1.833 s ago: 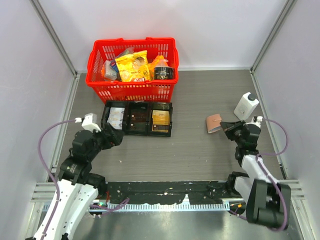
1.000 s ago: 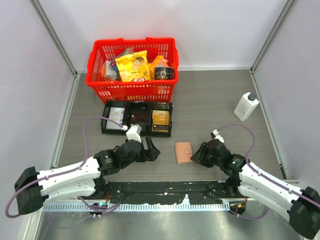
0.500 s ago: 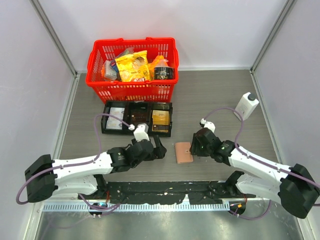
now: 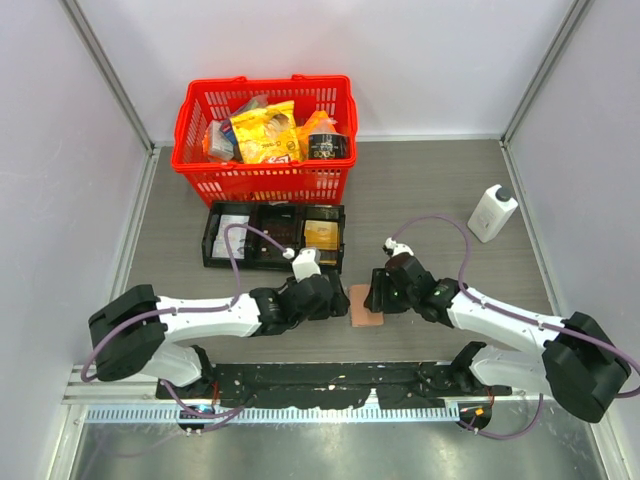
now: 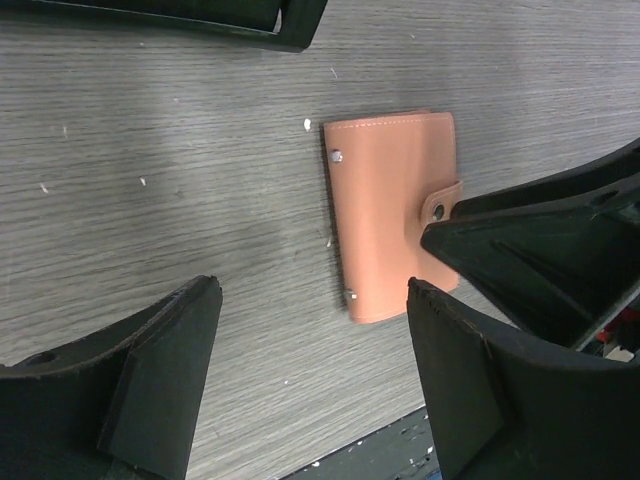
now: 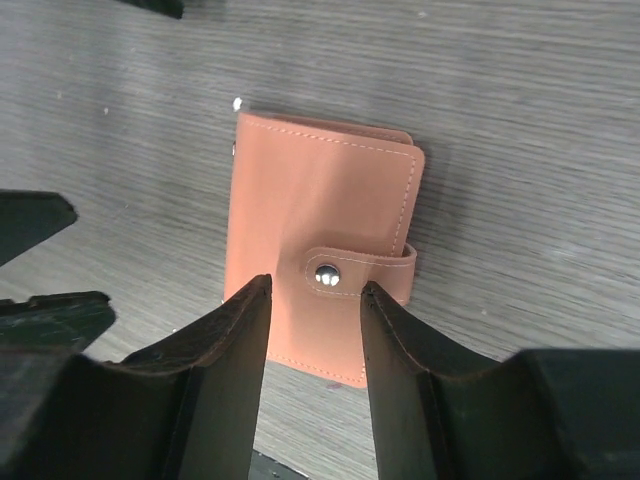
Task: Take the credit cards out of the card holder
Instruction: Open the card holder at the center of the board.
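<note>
The card holder (image 4: 366,305) is a tan-pink wallet lying flat and closed on the table, front middle, with its snap tab fastened. It also shows in the left wrist view (image 5: 390,215) and the right wrist view (image 6: 320,240). The credit cards are hidden inside it. My right gripper (image 4: 380,297) hovers at its right edge, and its narrowly open jaws (image 6: 315,295) frame the snap tab (image 6: 350,273) without gripping it. My left gripper (image 4: 337,300) is just left of the wallet, wide open and empty (image 5: 312,295).
A black three-compartment tray (image 4: 275,264) holding flat gold and white items lies just behind the left gripper; its edge shows in the left wrist view (image 5: 250,15). A red basket (image 4: 265,172) of groceries stands behind it. A white bottle (image 4: 492,212) stands at the right.
</note>
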Action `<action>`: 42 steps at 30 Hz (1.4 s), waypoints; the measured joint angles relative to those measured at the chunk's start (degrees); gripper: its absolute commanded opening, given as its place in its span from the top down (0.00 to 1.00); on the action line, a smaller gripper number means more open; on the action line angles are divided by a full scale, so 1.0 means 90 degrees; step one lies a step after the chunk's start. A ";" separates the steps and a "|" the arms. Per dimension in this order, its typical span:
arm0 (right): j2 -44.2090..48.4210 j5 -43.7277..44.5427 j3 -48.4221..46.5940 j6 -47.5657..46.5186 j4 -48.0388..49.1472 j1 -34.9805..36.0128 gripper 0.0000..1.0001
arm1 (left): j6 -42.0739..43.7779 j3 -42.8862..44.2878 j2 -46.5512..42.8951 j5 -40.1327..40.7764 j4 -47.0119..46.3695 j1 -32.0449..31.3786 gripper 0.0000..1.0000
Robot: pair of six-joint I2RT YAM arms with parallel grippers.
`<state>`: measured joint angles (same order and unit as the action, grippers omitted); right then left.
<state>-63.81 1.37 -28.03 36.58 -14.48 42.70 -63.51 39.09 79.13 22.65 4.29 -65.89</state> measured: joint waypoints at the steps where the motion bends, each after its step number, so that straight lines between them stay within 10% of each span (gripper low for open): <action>1: -0.0032 -0.0119 0.0036 0.0002 0.0095 0.0000 0.55 | -0.0034 0.0000 0.0046 -0.0029 -0.0027 0.0000 0.21; 42: -0.0345 -0.1673 0.1008 -0.0032 0.2144 -0.0721 0.70 | 0.0134 0.0226 0.1229 -0.1224 -0.0920 0.0522 0.38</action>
<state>-66.92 -13.69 -18.96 36.29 4.82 36.21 -62.30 41.12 90.19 11.64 -3.99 -61.19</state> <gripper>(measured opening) 0.303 0.655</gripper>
